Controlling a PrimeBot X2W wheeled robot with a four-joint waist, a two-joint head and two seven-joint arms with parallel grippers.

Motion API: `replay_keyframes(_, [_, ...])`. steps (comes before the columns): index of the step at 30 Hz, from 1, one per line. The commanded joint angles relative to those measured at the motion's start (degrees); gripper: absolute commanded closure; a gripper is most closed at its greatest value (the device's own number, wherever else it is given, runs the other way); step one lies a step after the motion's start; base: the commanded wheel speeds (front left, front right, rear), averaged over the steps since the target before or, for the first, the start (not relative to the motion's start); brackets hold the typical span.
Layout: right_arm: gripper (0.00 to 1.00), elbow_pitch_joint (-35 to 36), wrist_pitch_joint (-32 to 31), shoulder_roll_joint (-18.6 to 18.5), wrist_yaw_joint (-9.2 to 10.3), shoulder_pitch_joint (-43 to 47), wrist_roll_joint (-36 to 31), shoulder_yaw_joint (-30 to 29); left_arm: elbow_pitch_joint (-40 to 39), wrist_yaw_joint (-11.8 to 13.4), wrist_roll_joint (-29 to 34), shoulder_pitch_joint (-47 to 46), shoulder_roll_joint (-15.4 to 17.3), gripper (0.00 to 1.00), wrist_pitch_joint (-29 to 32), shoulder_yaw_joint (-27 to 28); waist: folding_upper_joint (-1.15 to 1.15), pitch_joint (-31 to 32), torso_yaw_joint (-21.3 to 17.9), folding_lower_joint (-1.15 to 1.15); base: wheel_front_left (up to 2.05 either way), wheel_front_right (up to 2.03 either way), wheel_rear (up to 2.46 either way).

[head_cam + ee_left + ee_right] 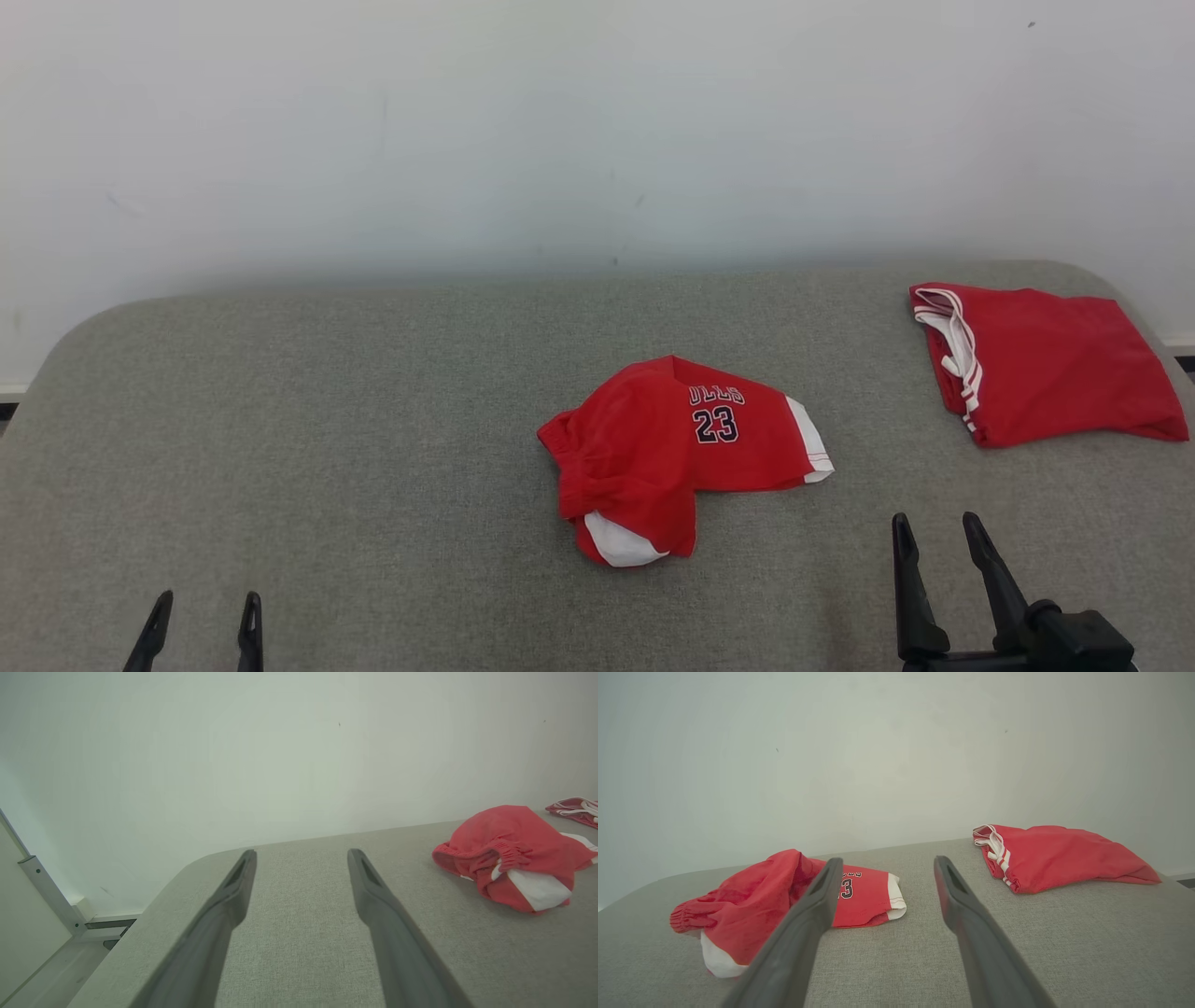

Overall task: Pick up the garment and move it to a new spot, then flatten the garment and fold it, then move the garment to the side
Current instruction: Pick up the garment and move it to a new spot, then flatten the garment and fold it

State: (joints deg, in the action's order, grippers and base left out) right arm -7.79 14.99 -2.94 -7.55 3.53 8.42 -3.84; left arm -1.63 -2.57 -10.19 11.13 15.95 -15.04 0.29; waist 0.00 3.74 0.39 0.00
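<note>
The red basketball shorts (681,457) lie crumpled near the middle of the grey fabric-covered bench (373,420). One leg is spread flat towards the right and shows part of a dark team name, the number 23 and a white hem band. The other side is bunched and folded over itself, with the gathered elastic waistband at the left and a patch of white at the near edge. The shorts rest on the bench, touched by neither hand. The right hand (934,521) hovers at the near right edge with its two dark fingers spread apart and nothing between them; the shorts sit ahead of it and to its left, near but clear of the tips. The left hand (209,602) is at the near left edge, likewise open and empty, with the shorts well apart from it, ahead and to its right. A second red garment (1055,364) with white striped trim lies folded at the bench's far right corner, well apart from the shorts. A pale wall (560,121) rises behind the bench.
</note>
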Motion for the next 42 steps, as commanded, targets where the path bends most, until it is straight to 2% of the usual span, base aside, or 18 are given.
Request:
replay_keyframes(1, [0.00, -0.3, 0.3, 0.1, 0.15, 0.6, 0.3, 0.2, 0.3, -0.3, 0.5, 0.6, -0.8, 0.00, -0.2, 0.5, 0.00, 0.1, 0.1, 0.00, 0.00, 0.00, 0.00])
replay_keyframes(15, [0.00, -1.3, 0.3, 0.1, 0.15, 1.2, 0.6, 1.9, 2.7, -3.4, 1.8, 0.5, -4.9, 0.00, -0.2, 2.7, 0.00, 0.5, 0.0, 0.00, 0.00, 0.00, 0.00])
replay_keyframes(20, [0.00, -1.3, 0.3, 0.2, 0.15, 1.3, 0.1, 2.0, 3.3, -4.5, 0.8, 0.5, -3.9, 0.00, -0.2, 0.6, 0.00, 0.8, -0.1, 0.00, 0.00, 0.00, 0.00])
replay_keyframes(30, [0.00, -1.1, 0.3, 0.1, 0.15, 1.5, -0.5, 2.3, 3.8, -4.9, -0.9, -0.3, -2.1, 0.00, -0.2, -0.9, 0.00, 1.0, 0.2, 0.00, 0.00, 0.00, 0.00])
replay_keyframes(42, [0.00, -1.7, 0.3, 0.1, 0.15, 1.6, -1.0, 2.4, 4.5, -4.9, -1.2, 0.1, -2.2, 0.00, -0.2, -0.5, 0.00, 1.1, 0.3, 0.00, 0.00, 0.00, 0.00])
